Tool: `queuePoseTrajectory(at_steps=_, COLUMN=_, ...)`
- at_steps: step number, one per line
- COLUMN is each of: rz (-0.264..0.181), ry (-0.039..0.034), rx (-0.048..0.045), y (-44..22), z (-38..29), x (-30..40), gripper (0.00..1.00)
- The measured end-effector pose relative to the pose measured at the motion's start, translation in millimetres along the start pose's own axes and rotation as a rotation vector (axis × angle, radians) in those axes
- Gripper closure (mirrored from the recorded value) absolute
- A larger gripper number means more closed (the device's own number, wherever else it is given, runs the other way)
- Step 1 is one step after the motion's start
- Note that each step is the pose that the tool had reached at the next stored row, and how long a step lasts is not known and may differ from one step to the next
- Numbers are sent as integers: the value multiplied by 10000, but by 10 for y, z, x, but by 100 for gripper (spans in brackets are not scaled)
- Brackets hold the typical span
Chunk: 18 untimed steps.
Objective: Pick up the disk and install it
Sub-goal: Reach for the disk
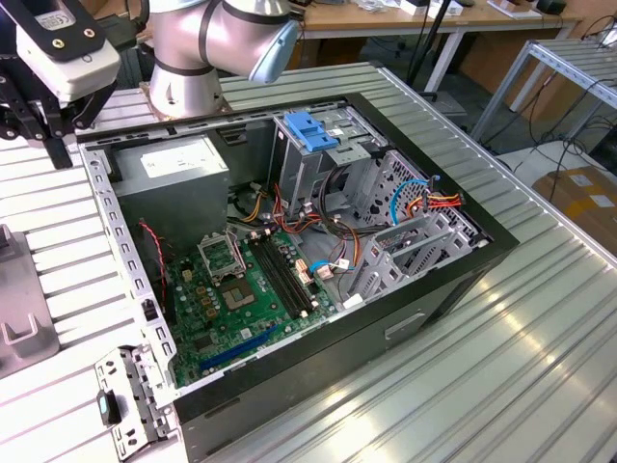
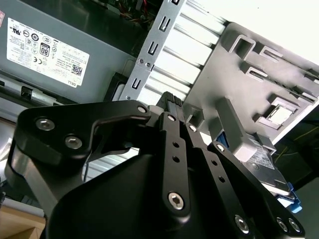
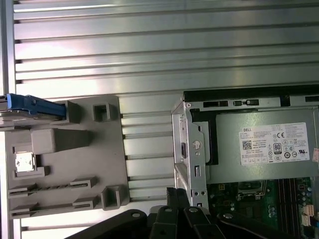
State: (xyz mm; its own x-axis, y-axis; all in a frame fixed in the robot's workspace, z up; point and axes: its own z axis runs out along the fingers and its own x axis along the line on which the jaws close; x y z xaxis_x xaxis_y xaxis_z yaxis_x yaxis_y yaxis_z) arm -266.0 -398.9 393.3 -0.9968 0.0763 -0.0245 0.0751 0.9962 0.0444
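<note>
Gripper (image 2: 175,102), jaws together and empty, hovered by the case (image 2: 154,50) rim; disk (image 2: 256,155) lay along the grey tray (image 2: 249,74) edge farthest from the case.

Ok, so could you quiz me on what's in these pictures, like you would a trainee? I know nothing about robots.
1. True or false: the disk already sits inside the computer case.
2. What does the computer case lie on? A) a carpet B) a ribbed metal table C) a wooden crate
3. Fill in: the disk rests on a ___ holder beside the case.

Key: 1 false, it is on the holder outside the case; 2 B; 3 grey.
</note>
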Motion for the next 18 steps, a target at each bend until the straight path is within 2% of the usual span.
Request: queuePoseTrajectory(at_steps=18, rz=-1, ry=0, rx=1, y=-13, z=-5, x=167, gripper=90)
